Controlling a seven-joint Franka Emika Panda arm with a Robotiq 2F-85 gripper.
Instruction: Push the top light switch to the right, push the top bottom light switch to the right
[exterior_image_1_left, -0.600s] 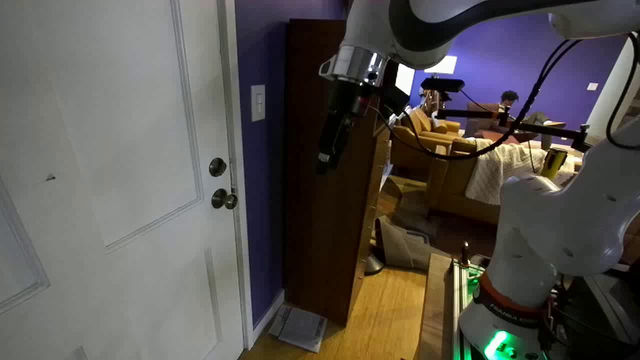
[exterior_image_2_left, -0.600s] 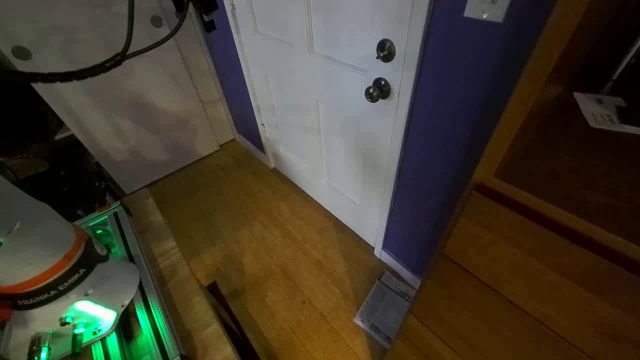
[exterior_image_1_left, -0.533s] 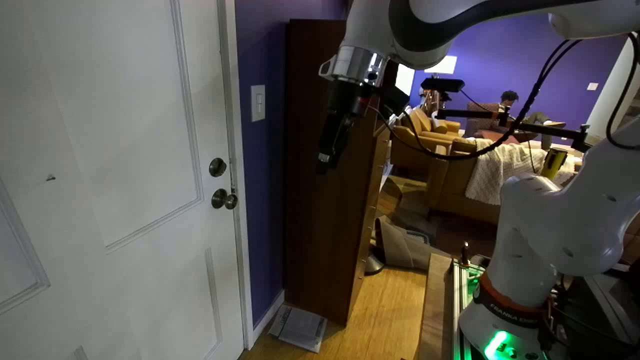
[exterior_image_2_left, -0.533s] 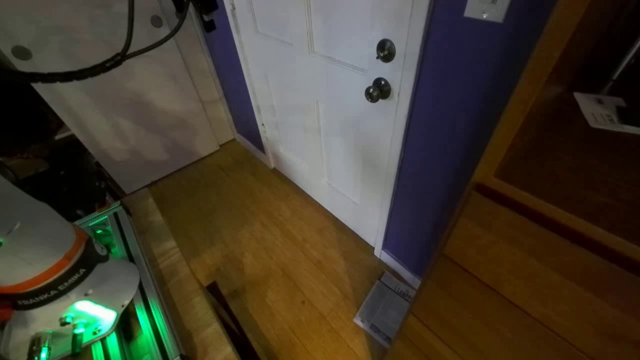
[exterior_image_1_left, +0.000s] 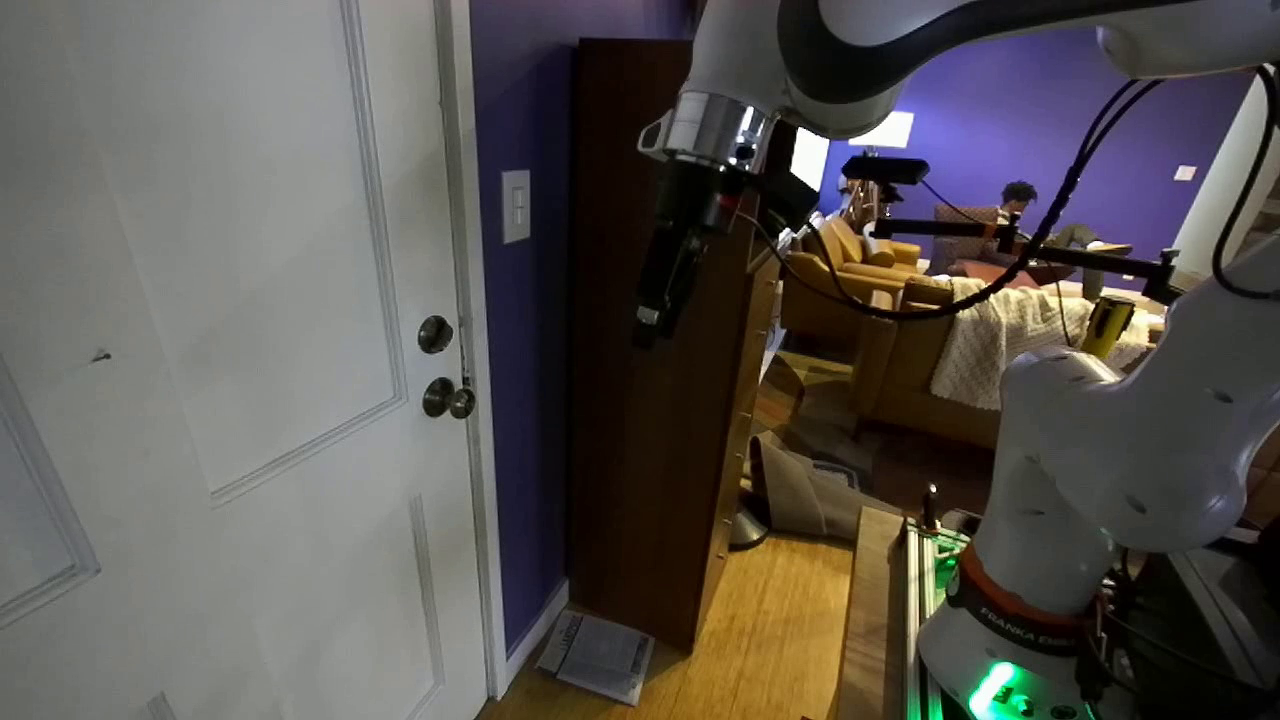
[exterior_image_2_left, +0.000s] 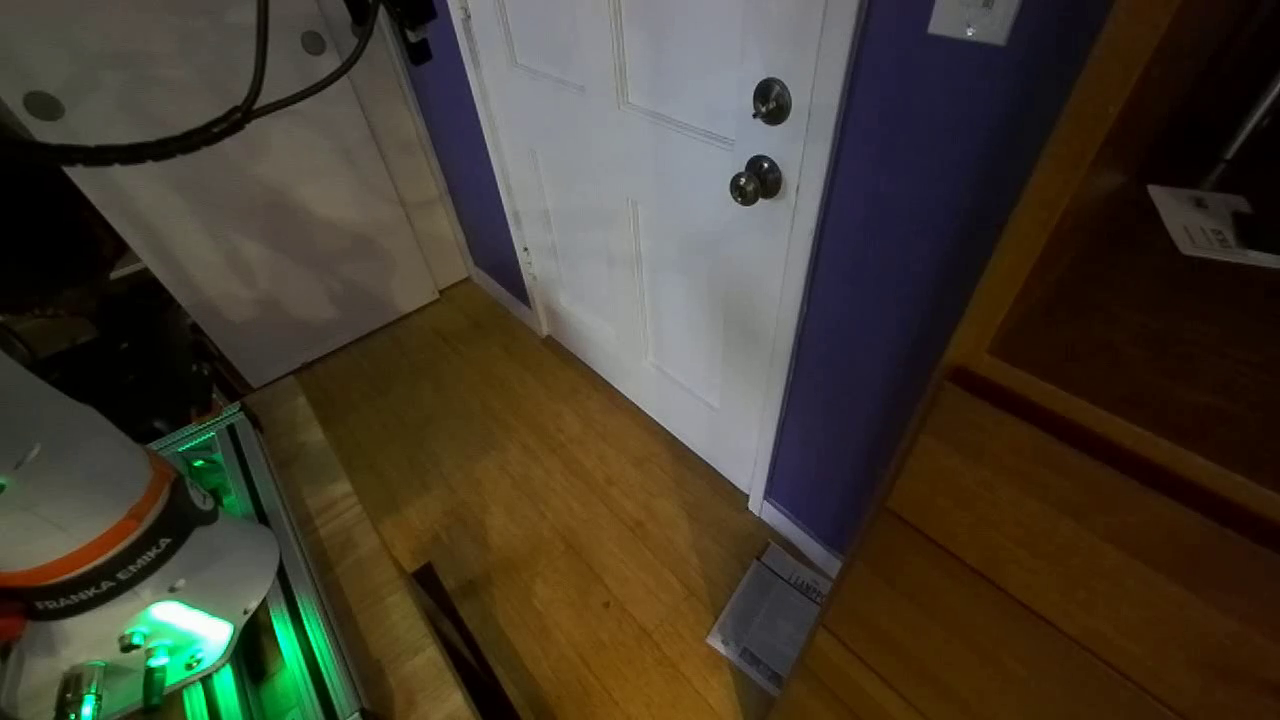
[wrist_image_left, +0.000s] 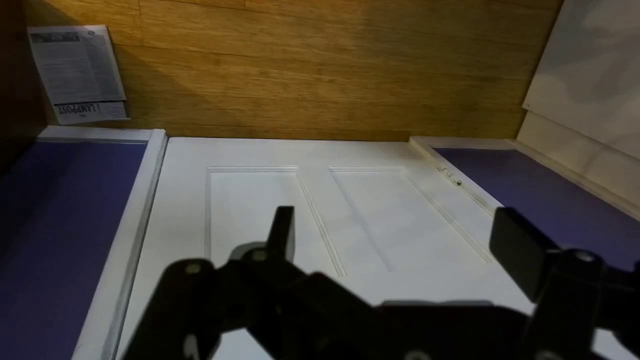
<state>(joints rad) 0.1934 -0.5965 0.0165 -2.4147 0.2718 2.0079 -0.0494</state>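
Observation:
A white upright switch plate (exterior_image_1_left: 516, 206) is on the purple wall between the door frame and the cabinet. The lower part of the plate (exterior_image_2_left: 975, 20) shows at the top edge of an exterior view. The top light switch and the lower one lie in the plate's middle strip, too small to tell apart. My gripper (exterior_image_1_left: 652, 325) points down, right of the plate and lower than it, in front of the cabinet, touching nothing. In the wrist view the gripper (wrist_image_left: 395, 222) has its fingers wide apart with nothing between them. The plate is out of the wrist view.
A white door (exterior_image_1_left: 250, 300) with a silver knob (exterior_image_1_left: 450, 399) stands left of the plate. A tall brown cabinet (exterior_image_1_left: 640, 450) stands close on the plate's other side. A newspaper (exterior_image_1_left: 598, 656) lies on the floor. A cable (exterior_image_1_left: 900, 312) hangs from the arm.

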